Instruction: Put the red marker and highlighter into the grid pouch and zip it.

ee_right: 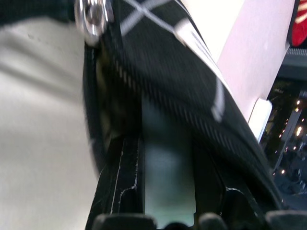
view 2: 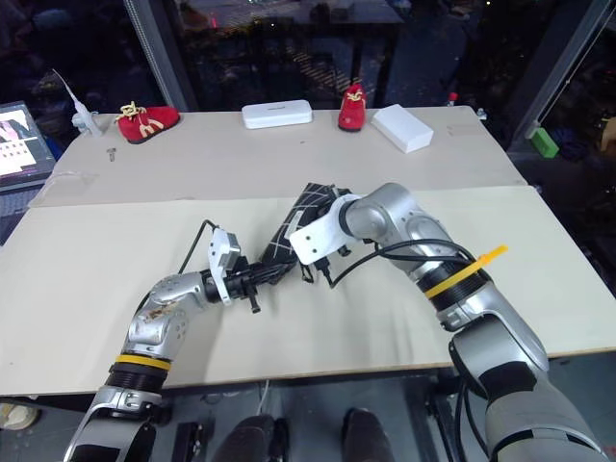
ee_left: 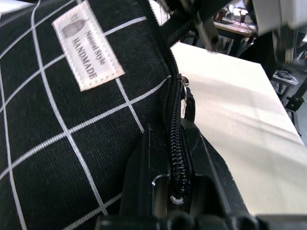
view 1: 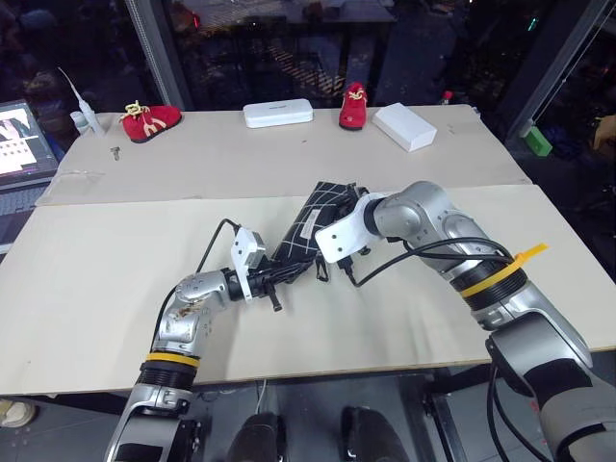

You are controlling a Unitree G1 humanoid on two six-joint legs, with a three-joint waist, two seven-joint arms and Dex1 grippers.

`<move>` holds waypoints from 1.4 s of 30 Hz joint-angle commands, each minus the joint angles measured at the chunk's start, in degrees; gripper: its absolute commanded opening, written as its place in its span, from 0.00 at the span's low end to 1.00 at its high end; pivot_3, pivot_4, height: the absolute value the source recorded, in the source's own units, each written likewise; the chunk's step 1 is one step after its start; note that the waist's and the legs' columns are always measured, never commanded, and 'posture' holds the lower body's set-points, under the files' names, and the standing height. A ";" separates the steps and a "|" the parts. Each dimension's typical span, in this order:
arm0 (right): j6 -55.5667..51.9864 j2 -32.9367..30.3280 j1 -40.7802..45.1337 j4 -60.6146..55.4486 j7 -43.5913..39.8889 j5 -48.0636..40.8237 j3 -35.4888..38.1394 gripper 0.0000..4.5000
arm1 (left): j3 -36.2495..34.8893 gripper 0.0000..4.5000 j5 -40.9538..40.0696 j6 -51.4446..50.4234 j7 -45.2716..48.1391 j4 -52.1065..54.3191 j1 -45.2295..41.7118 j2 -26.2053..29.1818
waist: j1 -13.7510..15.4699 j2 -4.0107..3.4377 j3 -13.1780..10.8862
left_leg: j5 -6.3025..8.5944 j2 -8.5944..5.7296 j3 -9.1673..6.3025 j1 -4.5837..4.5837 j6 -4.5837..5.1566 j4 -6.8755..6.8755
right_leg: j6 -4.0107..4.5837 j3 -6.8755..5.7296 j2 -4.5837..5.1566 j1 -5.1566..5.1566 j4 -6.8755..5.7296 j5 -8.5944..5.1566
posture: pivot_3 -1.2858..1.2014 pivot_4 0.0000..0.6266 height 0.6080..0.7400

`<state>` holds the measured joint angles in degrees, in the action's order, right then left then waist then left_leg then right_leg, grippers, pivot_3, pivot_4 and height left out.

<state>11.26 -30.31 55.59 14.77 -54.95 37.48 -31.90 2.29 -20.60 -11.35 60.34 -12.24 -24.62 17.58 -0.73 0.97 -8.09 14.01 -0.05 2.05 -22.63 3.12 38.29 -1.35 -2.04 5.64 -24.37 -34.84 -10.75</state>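
The grid pouch (view 1: 325,204) is held up above mid-table, black with white lines and a white label (ee_left: 87,44). My left gripper (view 1: 279,276) is shut on the pouch's near end, its fingers (ee_left: 144,158) clamped over the zipper (ee_left: 175,120). My right gripper (view 1: 325,264) reaches down at the pouch's long edge, right by the left one. In the right wrist view its fingers (ee_right: 127,177) are shut on a pale greenish body, the highlighter (ee_right: 168,182), whose tip is at the pouch's zipper edge (ee_right: 144,91). The red marker is out of view.
Along the far side of the table lie two red shoes (view 1: 149,120) (view 1: 353,108), a white hard case (view 1: 277,114) and a white box (view 1: 404,126). A laptop (view 1: 19,140) stands at the far left. A seam in the tabletop (view 1: 144,200) crosses behind the pouch.
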 commanded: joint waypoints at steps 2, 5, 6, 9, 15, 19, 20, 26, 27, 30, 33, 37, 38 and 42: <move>-0.32 0.03 -0.30 -2.35 -0.86 -1.96 1.68 0.45 | 0.01 0.00 -1.59 0.03 0.58 1.79 -1.06 -0.38 | -0.02 0.00 0.00 | 0.00 0.00 0.00 0.00 0.00 0.00 | 0.00 0.00 0.00 0.00 0.00 0.00 | 0.52 0.24 1.00; -1.39 -0.94 -0.06 -2.06 -0.88 -3.34 3.57 0.64 | -0.07 0.00 -1.62 0.04 0.41 2.03 -0.89 -0.51 | -0.02 0.00 0.00 | 0.00 0.00 0.00 0.00 0.00 0.00 | 0.00 0.00 0.00 0.00 0.00 0.00 | 0.52 0.24 1.00; -1.79 -1.03 0.40 -1.51 -0.35 -3.79 4.29 0.73 | -0.14 0.00 -1.59 0.06 0.28 2.04 -0.86 -0.52 | -0.02 0.00 0.00 | 0.00 0.00 0.00 0.00 0.00 0.00 | 0.00 0.00 0.00 0.00 0.00 0.00 | 0.52 0.24 1.00; -1.52 -3.07 2.15 -0.10 -1.53 -6.19 6.57 0.79 | -0.36 0.00 -1.47 0.07 -0.32 2.29 -0.45 -0.42 | 0.01 0.00 0.00 | 0.00 0.01 0.00 0.00 0.00 0.00 | 0.00 0.00 0.00 0.00 0.00 0.00 | 0.52 0.24 1.00; -9.19 -6.91 0.54 -7.77 -12.45 -23.83 15.97 0.79 | -1.43 0.00 0.16 1.20 -4.40 1.01 -0.43 -0.38 | 0.09 0.00 0.00 | 0.00 0.02 -0.01 -0.01 0.01 0.00 | 0.00 0.00 0.01 0.01 0.06 0.00 | 0.52 0.24 1.00; -26.17 -9.79 -2.30 -17.26 -19.91 -41.39 25.96 0.79 | -5.41 0.00 -1.41 0.13 -10.65 -0.28 -2.10 -1.63 | 0.23 0.01 -0.01 | 0.01 0.08 -0.03 0.00 0.02 -0.01 | 0.00 -0.01 0.00 0.03 0.06 0.00 | 0.52 0.24 1.00; -29.55 -10.28 -2.79 -17.39 -19.03 -43.47 28.36 0.79 | -7.21 0.00 -2.63 -0.64 -12.56 -0.36 -2.65 -2.02 | 0.27 0.01 -0.01 | 0.02 0.10 -0.04 0.00 0.03 0.00 | 0.00 -0.02 0.01 0.05 0.06 0.00 | 0.52 0.24 1.00; -43.71 -8.92 -3.74 -13.14 -4.72 -41.86 31.36 0.79 | -13.46 0.00 -8.04 -4.77 -16.91 2.20 -2.68 -1.80 | 0.09 0.01 -0.01 | 0.04 0.08 0.03 0.21 0.03 -0.04 | 0.03 0.03 0.16 0.14 0.01 -0.01 | 0.52 0.24 1.00; -47.73 -7.50 -3.48 -12.24 -1.44 -41.51 31.33 0.79 | -13.90 0.00 -8.65 -5.35 -16.73 2.89 -2.21 -1.36 | 0.10 0.01 0.00 | 0.04 0.07 0.03 0.21 0.03 -0.05 | 0.05 0.04 0.16 0.12 0.00 -0.02 | 0.52 0.24 1.00; -55.70 -2.78 -4.33 -10.87 7.37 -39.90 30.57 0.79 | -14.20 0.00 -9.54 -6.60 -15.34 4.79 -0.33 0.34 | -0.04 0.01 0.00 | 0.03 0.06 0.08 0.17 0.01 -0.10 | 0.07 0.11 0.14 0.04 -0.10 -0.03 | 0.52 0.24 1.00; -62.01 4.27 -5.33 -9.91 15.30 -39.65 30.38 0.79 | -13.49 0.00 -9.87 -7.27 -13.86 5.94 1.35 1.80 | 0.10 0.01 0.00 | 0.02 0.06 0.08 0.06 0.00 -0.12 | 0.07 0.11 0.14 -0.06 -0.10 -0.03 | 0.52 0.24 1.00; -64.93 13.88 -2.83 -2.62 26.95 -38.43 31.73 0.79 | -11.55 0.00 -10.16 -8.97 -11.79 7.69 3.61 2.78 | -0.12 -0.01 0.00 | 0.01 0.04 0.10 0.06 -0.02 -0.13 | 0.07 0.16 0.13 -0.07 -0.12 -0.02 | 0.52 0.24 1.00; -64.24 15.06 -1.95 -0.63 28.75 -38.15 31.98 0.79 | -11.01 0.00 -9.89 -9.03 -11.41 8.13 3.99 2.92 | -0.01 -0.02 0.00 | 0.01 0.03 0.10 0.06 -0.03 -0.13 | 0.07 0.16 0.13 -0.07 -0.14 -0.02 | 0.52 0.24 1.00; -60.56 18.24 1.34 7.53 34.15 -37.95 32.22 0.79 | -10.67 0.00 -9.55 -8.83 -11.76 8.65 4.26 2.92 | 0.21 -0.05 -0.02 | 0.00 -0.05 0.06 -0.02 -0.04 -0.13 | 0.07 0.08 0.19 -0.10 -0.08 -0.02 | 0.52 0.24 1.00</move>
<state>-52.30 -12.20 54.62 20.87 -23.26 -1.00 -1.08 -8.27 -29.57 -20.31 48.47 -5.90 -19.55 20.03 -0.51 0.92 -8.12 14.00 -0.10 2.10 -22.67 3.08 38.16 -1.28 -1.98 5.83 -24.47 -34.90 -10.78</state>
